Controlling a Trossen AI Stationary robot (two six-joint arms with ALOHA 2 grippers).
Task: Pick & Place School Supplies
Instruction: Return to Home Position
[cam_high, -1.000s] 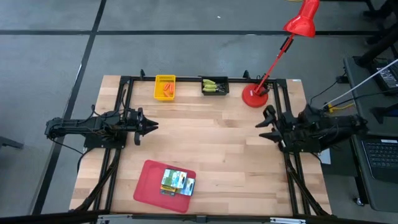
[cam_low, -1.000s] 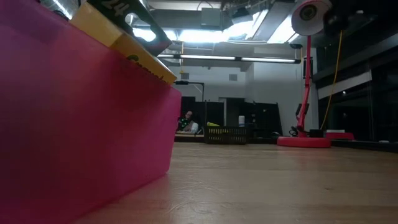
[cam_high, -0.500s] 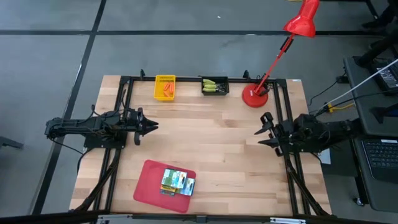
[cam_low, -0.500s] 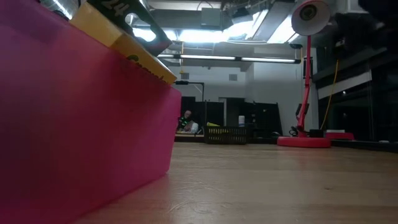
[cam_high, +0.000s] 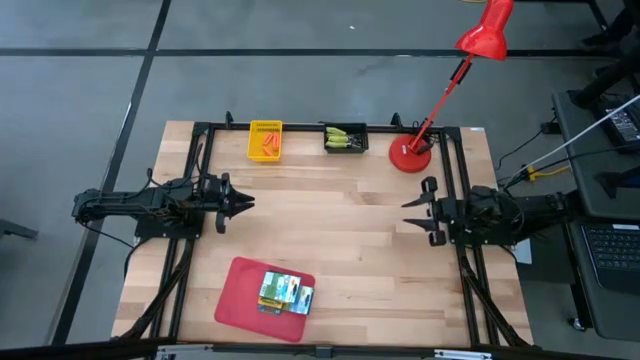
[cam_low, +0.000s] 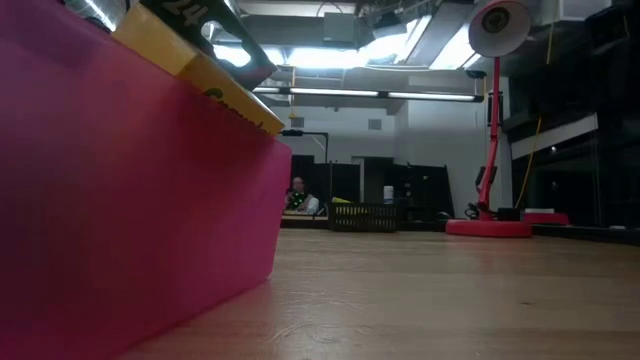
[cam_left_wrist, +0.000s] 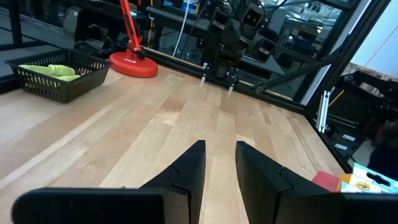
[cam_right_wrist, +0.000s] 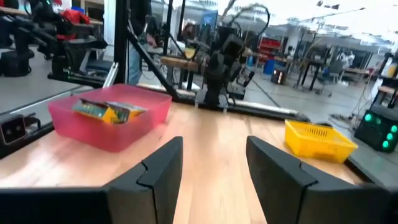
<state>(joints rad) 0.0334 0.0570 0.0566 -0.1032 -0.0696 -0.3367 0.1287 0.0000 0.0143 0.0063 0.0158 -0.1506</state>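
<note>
The right end effector (cam_high: 410, 212) hangs with its fingers spread and empty, well to the right of the red tray (cam_high: 238, 298) and a little farther back, pointing in across the desk (cam_high: 340, 240). The left end effector (cam_high: 250, 202), fingers parted by only a narrow gap and also empty, sits behind the tray's left end, facing the right one. Both arms are held well above the desk at its sides, which looks like a parked pose that keeps the middle free.

The crayon boxes (cam_high: 285, 292) lie side by side in the tray; which way their long sides run is unclear. Far behind the tray, orange pieces (cam_high: 268, 146) fill the yellow bin (cam_high: 251, 150). Beside it, the green implements (cam_high: 342, 136) lie lengthwise in the black bin (cam_high: 364, 141).
</note>
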